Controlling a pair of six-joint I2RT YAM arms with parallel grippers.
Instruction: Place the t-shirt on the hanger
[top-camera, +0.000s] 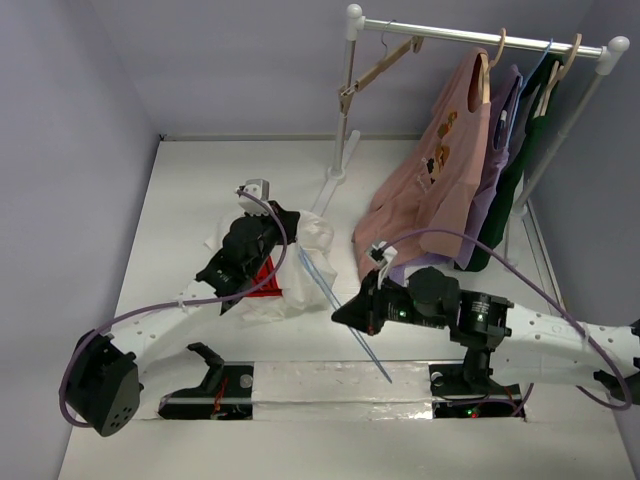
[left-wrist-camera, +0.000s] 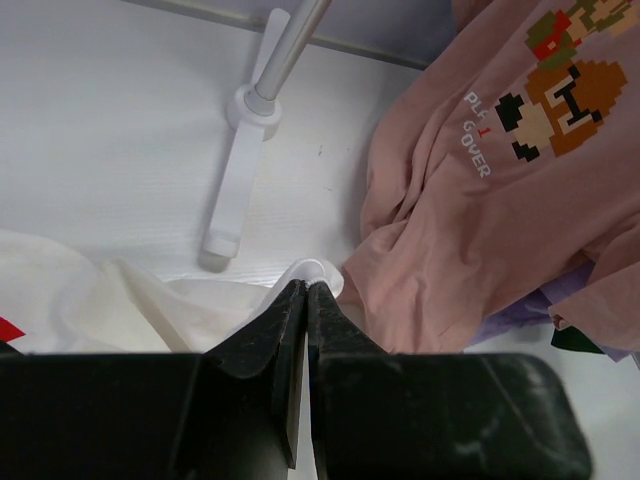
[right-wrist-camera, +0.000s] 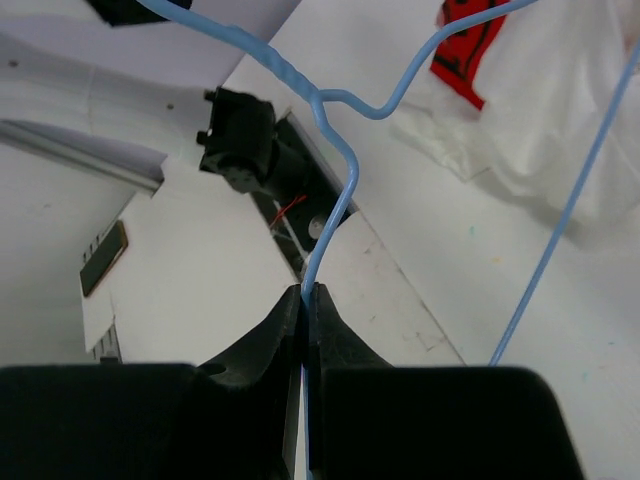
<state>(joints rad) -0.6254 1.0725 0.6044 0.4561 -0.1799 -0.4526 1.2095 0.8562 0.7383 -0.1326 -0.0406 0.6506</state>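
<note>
The white t-shirt (top-camera: 312, 238) lies crumpled on the table, with part of its red graphic (top-camera: 266, 276) showing beside the left arm. My left gripper (top-camera: 292, 220) is shut on a fold of the white cloth (left-wrist-camera: 318, 270), and more of the t-shirt (left-wrist-camera: 140, 300) trails to its left. The thin light-blue hanger (top-camera: 340, 310) slants from the shirt's lower edge toward the near table edge. My right gripper (top-camera: 338, 316) is shut on the hanger's wire (right-wrist-camera: 345, 180), which runs straight between its jaws (right-wrist-camera: 307, 292). In the right wrist view the t-shirt (right-wrist-camera: 560, 120) lies beyond the hanger's frame.
A white clothes rack (top-camera: 480, 40) stands at the back right with a pink shirt (top-camera: 430, 180), a lilac garment (top-camera: 500, 150), a dark green one (top-camera: 525, 150) and a bare wooden hanger (top-camera: 375, 70). Its foot (left-wrist-camera: 235, 190) rests just beyond the left gripper, and the pink shirt (left-wrist-camera: 470, 220) hangs close on the right.
</note>
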